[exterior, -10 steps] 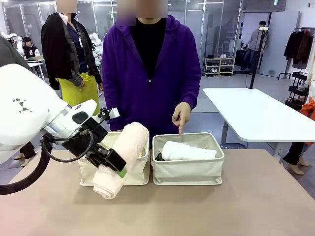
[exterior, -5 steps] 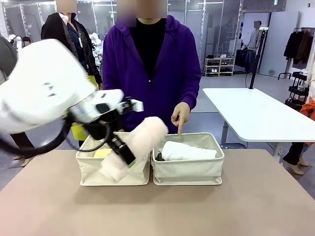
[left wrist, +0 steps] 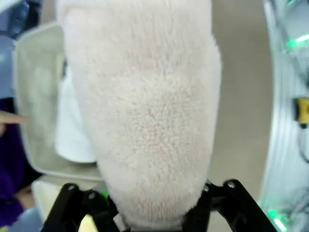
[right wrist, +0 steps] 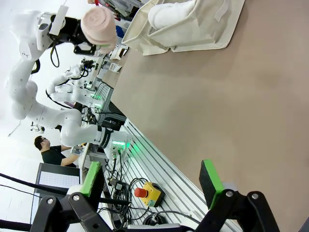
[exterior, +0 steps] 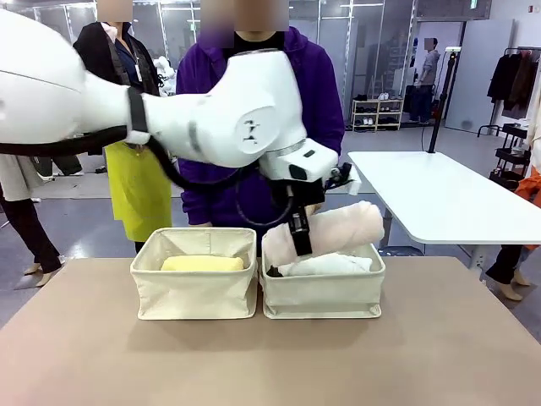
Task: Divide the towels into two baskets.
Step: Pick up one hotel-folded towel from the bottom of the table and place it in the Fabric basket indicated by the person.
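Note:
My left gripper (exterior: 297, 241) is shut on the cream towel (exterior: 338, 227) and holds it level just above the right basket (exterior: 325, 296). Seen from the left wrist, the cream towel (left wrist: 149, 106) bulges out from between the shut fingers of the left gripper (left wrist: 149, 215). Under it, a white towel (exterior: 330, 265) lies in that basket, and a dark towel (exterior: 272, 272) peeks out at its left end. A pale yellow towel (exterior: 203, 264) lies in the left basket (exterior: 194, 294). My right gripper (right wrist: 150, 179) hangs open over bare table (right wrist: 203, 106), far from the baskets.
A person in a purple top (exterior: 211, 127) stands right behind the baskets, and a fingertip (left wrist: 7, 117) reaches in at the right basket's far rim (left wrist: 36, 96). A white table (exterior: 439, 199) stands at the back right. The near tabletop (exterior: 270, 364) is bare.
My left arm has swung right, carrying the cream towel from in front of the left basket to above the right basket. The towel has turned from slanted to nearly level.

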You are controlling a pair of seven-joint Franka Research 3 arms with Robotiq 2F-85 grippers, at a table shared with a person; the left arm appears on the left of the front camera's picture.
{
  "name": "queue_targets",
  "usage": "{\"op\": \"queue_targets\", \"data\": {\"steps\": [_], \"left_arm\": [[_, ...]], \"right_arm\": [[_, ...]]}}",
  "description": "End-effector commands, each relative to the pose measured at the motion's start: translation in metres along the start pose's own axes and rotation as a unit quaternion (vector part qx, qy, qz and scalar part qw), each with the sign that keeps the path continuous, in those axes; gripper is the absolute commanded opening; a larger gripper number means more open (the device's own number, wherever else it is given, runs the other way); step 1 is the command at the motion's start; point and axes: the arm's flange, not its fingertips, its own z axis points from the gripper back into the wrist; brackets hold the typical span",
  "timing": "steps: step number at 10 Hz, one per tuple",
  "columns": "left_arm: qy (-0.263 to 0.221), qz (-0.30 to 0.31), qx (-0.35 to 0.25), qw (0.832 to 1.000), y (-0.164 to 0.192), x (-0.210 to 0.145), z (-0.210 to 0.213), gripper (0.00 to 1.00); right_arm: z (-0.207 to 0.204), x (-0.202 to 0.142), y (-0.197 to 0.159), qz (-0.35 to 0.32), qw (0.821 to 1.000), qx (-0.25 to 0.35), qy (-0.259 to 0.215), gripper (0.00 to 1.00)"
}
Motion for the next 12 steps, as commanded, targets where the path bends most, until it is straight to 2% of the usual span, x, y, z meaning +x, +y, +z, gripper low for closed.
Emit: {"op": "queue_targets", "data": {"steps": [1, 3, 4, 7, 10, 12], "left_arm": [[0.041, -0.051, 0.048, 0.997, 0.025, 0.020, -0.002, 0.31], [0.096, -0.070, 0.078, 0.990, 0.045, 0.022, -0.023, 0.31], [0.074, -0.075, 0.070, 0.992, 0.056, 0.022, -0.033, 0.31], [0.076, -0.061, 0.082, 0.992, 0.101, 0.032, -0.054, 0.31], [0.127, -0.049, 0.113, 0.984, 0.123, 0.039, -0.076, 0.31], [0.131, -0.057, 0.090, 0.986, 0.133, 0.042, -0.091, 0.31]], "right_arm": [[0.001, -0.001, 0.003, 0.008, 1.000, 0.005, -0.007, 1.00], [0.001, -0.001, 0.003, 0.008, 1.000, 0.005, -0.007, 1.00], [0.001, -0.001, 0.003, 0.008, 1.000, 0.005, -0.007, 1.00], [0.001, -0.001, 0.003, 0.008, 1.000, 0.005, -0.007, 1.00], [0.001, -0.001, 0.003, 0.008, 1.000, 0.005, -0.007, 1.00], [0.001, -0.001, 0.003, 0.008, 1.000, 0.005, -0.007, 1.00]]}}
